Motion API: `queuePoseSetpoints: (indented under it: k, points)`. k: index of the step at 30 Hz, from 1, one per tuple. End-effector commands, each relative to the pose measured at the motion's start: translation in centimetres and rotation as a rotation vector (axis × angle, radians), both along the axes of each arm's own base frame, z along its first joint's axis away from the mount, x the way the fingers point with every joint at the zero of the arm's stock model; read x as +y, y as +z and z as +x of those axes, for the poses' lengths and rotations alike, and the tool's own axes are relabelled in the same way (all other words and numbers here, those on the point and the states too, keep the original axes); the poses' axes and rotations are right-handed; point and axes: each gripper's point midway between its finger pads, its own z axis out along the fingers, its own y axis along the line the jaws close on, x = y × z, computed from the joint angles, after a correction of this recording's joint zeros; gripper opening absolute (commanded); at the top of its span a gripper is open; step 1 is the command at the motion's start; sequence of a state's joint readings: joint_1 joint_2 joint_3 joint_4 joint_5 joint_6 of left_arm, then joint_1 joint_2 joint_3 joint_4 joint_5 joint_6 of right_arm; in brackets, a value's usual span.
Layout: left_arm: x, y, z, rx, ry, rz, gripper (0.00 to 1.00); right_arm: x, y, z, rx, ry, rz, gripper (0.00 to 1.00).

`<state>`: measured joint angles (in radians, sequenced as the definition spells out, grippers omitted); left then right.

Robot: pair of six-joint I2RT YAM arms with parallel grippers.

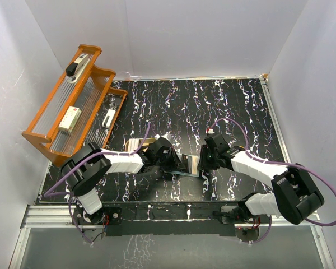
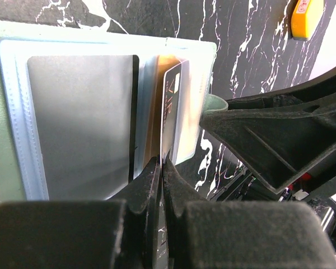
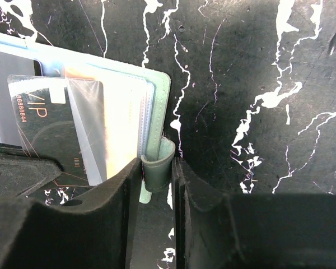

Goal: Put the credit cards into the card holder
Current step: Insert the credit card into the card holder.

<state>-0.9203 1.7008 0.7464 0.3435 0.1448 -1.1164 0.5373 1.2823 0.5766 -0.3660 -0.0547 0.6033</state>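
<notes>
The card holder (image 1: 189, 166) lies open on the black marbled table, its pale blue sleeves up. In the left wrist view, one sleeve holds a grey card (image 2: 78, 123). My left gripper (image 2: 161, 162) is shut on a dark "VIP" card (image 2: 171, 106), held edge-on with its far end in the neighbouring sleeve beside an orange-tan card (image 2: 152, 101). My right gripper (image 3: 157, 165) is part open around the holder's green snap tab (image 3: 158, 168) at the right edge. The dark card (image 3: 50, 129) also shows in the right wrist view. In the top view the two grippers, left (image 1: 172, 161) and right (image 1: 204, 162), meet over the holder.
An orange rack (image 1: 73, 106) with clear ribbed shelves and small items stands at the back left. Pale and tan flat pieces (image 1: 135, 144) lie partly hidden behind the left arm. White walls close in the table on three sides.
</notes>
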Motion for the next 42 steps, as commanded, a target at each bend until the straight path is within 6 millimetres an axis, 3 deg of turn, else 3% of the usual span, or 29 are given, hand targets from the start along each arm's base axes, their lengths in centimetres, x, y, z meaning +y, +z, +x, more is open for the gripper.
queuePoseSetpoints:
  k: [1,12,16,22,34,42]
  points:
    - [-0.1,-0.8,0.6,-0.004,0.021,0.033,0.0,1.4,0.4,0.8,-0.038,0.024,0.056,0.24]
    - [-0.6,-1.0,0.8,-0.002,0.025,0.012,0.0,1.6,0.4,0.6,-0.04,0.032,0.072,0.22]
    - [0.1,-0.5,1.1,-0.027,0.028,0.06,0.24,1.4,0.3,0.7,-0.046,0.026,0.064,0.22]
    - [1.2,0.8,1.6,-0.09,0.011,0.127,0.43,1.3,0.5,0.9,-0.053,0.025,0.055,0.22]
    - [1.2,2.4,2.8,-0.17,-0.022,0.181,0.52,1.8,0.6,1.2,-0.06,0.047,0.064,0.21]
    - [0.7,1.4,3.1,-0.181,-0.062,0.198,0.53,2.0,0.6,1.3,-0.061,0.05,0.07,0.2]
